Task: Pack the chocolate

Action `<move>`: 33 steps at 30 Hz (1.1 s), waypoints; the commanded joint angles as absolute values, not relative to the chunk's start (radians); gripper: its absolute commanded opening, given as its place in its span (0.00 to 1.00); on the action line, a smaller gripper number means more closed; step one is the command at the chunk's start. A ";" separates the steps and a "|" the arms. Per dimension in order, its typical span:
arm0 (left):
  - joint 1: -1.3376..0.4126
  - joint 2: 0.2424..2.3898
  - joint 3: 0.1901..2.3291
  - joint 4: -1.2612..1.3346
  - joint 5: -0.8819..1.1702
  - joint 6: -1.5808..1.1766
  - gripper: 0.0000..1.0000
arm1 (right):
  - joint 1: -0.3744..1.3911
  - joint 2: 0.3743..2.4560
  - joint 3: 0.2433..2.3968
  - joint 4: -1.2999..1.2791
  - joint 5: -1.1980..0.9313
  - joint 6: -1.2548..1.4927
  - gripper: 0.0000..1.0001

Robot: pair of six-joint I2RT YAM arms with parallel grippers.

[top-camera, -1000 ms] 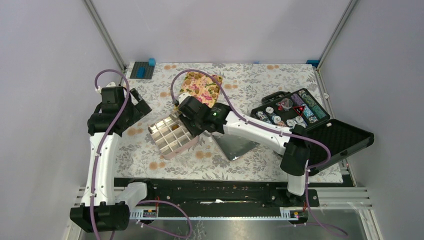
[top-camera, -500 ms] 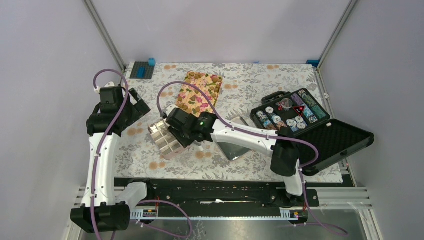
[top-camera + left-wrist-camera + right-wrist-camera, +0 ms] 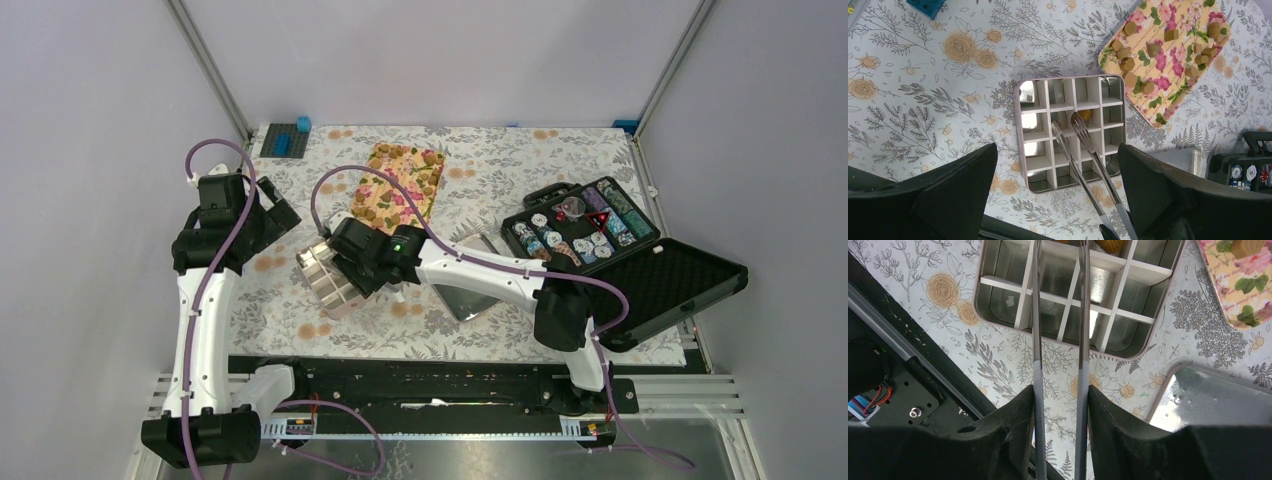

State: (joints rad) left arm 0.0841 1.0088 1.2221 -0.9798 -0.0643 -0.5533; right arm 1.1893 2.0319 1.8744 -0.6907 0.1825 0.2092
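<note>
My right gripper (image 3: 1060, 390) is shut on the two arms of a pair of metal tongs (image 3: 1035, 340). The tong tips (image 3: 1078, 122) reach over the divided tin (image 3: 1018, 135), slightly apart. One golden chocolate (image 3: 1085, 115) lies in a tin cell just beside the tips, free of them. Several more chocolate lumps (image 3: 1127, 64) sit on the pink flowered tray (image 3: 398, 185) behind the tin. My left gripper (image 3: 1057, 150) hangs open high to the left of the tin, holding nothing. In the top view the right gripper (image 3: 355, 262) covers most of the tin (image 3: 318, 272).
The tin's shiny lid (image 3: 470, 295) lies right of the tin. A black case (image 3: 585, 225) of striped chips stands open at the right, its foam lid (image 3: 680, 285) folded out. A blue block (image 3: 290, 138) sits at the back left. A black rail (image 3: 913, 365) runs along the near edge.
My right arm has shifted slightly left and nearer, over the tin. The tong arms have spread a little. The left arm has not moved.
</note>
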 commanded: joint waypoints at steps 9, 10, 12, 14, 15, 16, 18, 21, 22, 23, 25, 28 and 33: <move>0.090 0.985 1.214 -0.955 -0.055 -0.543 0.99 | 1.190 1.981 1.977 -0.669 0.256 0.175 0.30; 0.090 0.984 1.214 -0.955 -0.055 -0.543 0.99 | 1.189 1.977 1.979 -0.671 0.279 0.170 0.29; 0.091 0.982 1.216 -0.954 -0.061 -0.540 0.99 | 1.185 1.959 1.972 -0.671 0.342 0.154 0.28; 0.093 0.979 1.221 -0.955 -0.072 -0.536 0.99 | 1.169 1.933 1.942 -0.669 0.374 0.153 0.28; 0.092 0.978 1.224 -0.958 -0.077 -0.534 0.99 | 1.155 1.920 1.923 -0.665 0.378 0.155 0.28; 0.091 0.978 1.228 -0.958 -0.079 -0.532 0.99 | 1.140 1.903 1.899 -0.658 0.379 0.156 0.28; 0.093 0.981 1.233 -0.959 -0.079 -0.532 0.99 | 1.102 1.871 1.845 -0.642 0.378 0.164 0.28; 0.094 0.985 1.235 -0.958 -0.068 -0.534 0.99 | 1.028 1.826 1.751 -0.614 0.351 0.180 0.28; 0.093 0.984 1.234 -0.958 -0.065 -0.536 0.99 | 1.007 1.813 1.717 -0.605 0.346 0.184 0.29; 0.094 0.986 1.233 -0.958 -0.064 -0.537 0.99 | 0.989 1.803 1.690 -0.596 0.343 0.185 0.29; 0.095 0.986 1.229 -0.957 -0.063 -0.538 0.99 | 0.954 1.795 1.648 -0.591 0.336 0.189 0.31; 0.095 0.988 1.224 -0.955 -0.056 -0.541 0.99 | 0.920 1.804 1.625 -0.591 0.323 0.188 0.35; 0.094 0.994 1.229 -0.955 -0.050 -0.543 0.99 | 0.906 1.844 1.643 -0.591 0.315 0.180 0.42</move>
State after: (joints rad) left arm 0.0879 1.0004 1.2167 -0.9794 -0.0593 -0.5472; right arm 0.9028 1.8397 1.6142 -0.6441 0.3202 0.1802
